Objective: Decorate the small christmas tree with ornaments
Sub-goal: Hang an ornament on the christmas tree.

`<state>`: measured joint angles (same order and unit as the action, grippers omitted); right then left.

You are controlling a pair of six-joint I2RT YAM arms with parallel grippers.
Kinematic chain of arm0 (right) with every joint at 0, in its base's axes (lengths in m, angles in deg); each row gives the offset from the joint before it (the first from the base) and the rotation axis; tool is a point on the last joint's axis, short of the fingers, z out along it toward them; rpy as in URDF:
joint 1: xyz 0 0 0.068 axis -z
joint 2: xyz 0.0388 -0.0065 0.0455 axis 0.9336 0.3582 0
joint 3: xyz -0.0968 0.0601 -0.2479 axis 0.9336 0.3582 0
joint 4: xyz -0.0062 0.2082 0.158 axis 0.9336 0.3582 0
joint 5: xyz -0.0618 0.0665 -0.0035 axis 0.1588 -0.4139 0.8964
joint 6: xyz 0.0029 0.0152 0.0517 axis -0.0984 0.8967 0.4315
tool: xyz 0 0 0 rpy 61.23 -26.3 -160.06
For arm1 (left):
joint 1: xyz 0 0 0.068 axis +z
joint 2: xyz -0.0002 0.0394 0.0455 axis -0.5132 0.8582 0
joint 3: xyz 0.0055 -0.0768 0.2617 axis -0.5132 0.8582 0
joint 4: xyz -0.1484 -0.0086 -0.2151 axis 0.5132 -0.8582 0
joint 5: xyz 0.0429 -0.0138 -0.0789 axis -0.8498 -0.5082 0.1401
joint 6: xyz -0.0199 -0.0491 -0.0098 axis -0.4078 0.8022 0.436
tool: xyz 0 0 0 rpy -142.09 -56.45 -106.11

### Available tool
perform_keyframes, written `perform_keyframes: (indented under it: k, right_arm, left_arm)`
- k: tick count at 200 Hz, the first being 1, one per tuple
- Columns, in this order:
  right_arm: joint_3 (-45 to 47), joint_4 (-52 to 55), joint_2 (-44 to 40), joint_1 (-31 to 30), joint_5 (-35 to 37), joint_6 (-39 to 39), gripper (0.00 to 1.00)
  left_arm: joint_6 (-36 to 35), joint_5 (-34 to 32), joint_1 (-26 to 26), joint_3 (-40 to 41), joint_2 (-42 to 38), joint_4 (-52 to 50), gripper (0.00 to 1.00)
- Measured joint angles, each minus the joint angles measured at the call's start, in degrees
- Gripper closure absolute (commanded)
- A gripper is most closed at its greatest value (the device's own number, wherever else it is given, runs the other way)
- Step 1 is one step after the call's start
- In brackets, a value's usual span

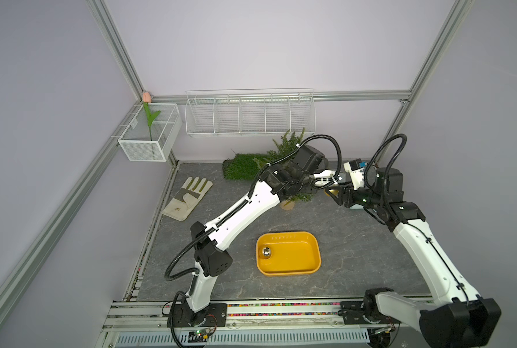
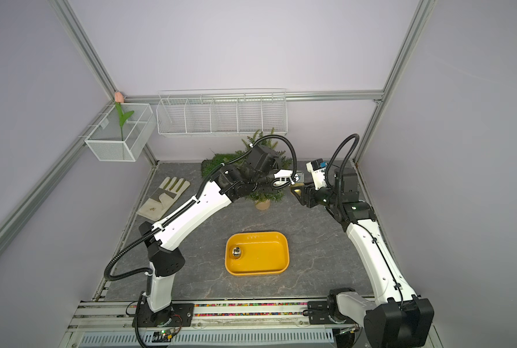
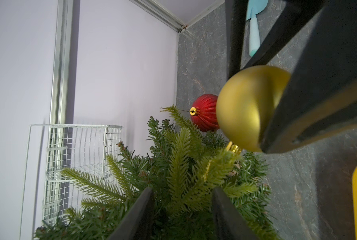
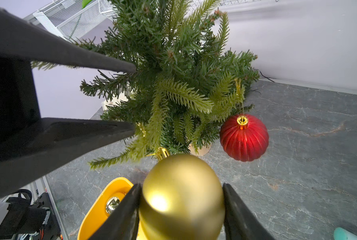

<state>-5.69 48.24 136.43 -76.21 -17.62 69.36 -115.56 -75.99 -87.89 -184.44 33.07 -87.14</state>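
The small christmas tree (image 1: pixel 290 141) (image 4: pixel 173 62) stands at the back of the table, its beige base (image 2: pixel 262 205) showing under my left arm. A red ribbed ornament (image 4: pixel 244 138) (image 3: pixel 204 116) hangs by its string from a branch tip. My right gripper (image 4: pixel 181 187) (image 1: pixel 335 192) is shut on the matte gold ornament (image 4: pixel 181 199) (image 3: pixel 244 108), whose cap (image 4: pixel 163 152) touches the lower branches. My left gripper (image 3: pixel 182 190) (image 4: pixel 134 99) is open, with tree branches between its fingers. The shiny ornament (image 1: pixel 266 252) (image 2: pixel 236 252) lies in the yellow tray (image 1: pixel 287 272).
A work glove (image 1: pixel 188 195) lies at the left. A green turf mat (image 1: pixel 242 167) sits to the left of the tree. A wire basket (image 1: pixel 249 114) hangs on the back wall, and a mesh box with a tulip (image 1: pixel 149 135) in the corner. A blue trowel (image 3: pixel 254 31) lies at the back right.
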Motion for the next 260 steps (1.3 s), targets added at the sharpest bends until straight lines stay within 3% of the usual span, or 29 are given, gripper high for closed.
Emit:
perform_keyframes:
  k: [14,31,52,73,122,176,208,260]
  right_arm:
    - [0.02,0.04,-0.28,0.0,0.09,-0.13,0.25]
    - [0.07,0.17,-1.09,0.0,0.52,0.02,0.19]
    - [0.55,0.39,-2.49,0.0,1.36,0.09,0.11]
    - [1.86,0.59,-4.09,0.0,1.73,0.09,0.09]
    - [2.95,2.21,-7.78,0.0,2.97,0.26,0.1]
    - [5.9,2.58,-12.26,0.0,2.8,2.05,0.12]
    - [7.34,2.58,-13.33,0.0,2.8,3.28,0.12]
    - [9.4,2.12,-13.99,-0.02,2.73,4.37,0.12]
  left_arm:
    - [0.57,0.07,0.0,0.0,-0.33,0.33,0.49]
    - [1.2,0.13,0.0,0.0,-0.87,0.76,0.46]
    - [2.36,0.22,0.0,0.0,-1.86,1.18,0.35]
    - [4.0,0.24,0.0,0.13,-3.41,1.75,0.33]
    - [12.28,-0.22,-0.04,6.8,-12.39,4.9,0.39]
    - [33.75,-6.56,-1.75,22.51,-25.7,5.25,0.41]
    - [45.94,-11.89,-7.43,35.82,-31.91,2.21,0.43]
    - [71.21,-10.84,-9.66,60.02,-35.63,0.68,0.44]
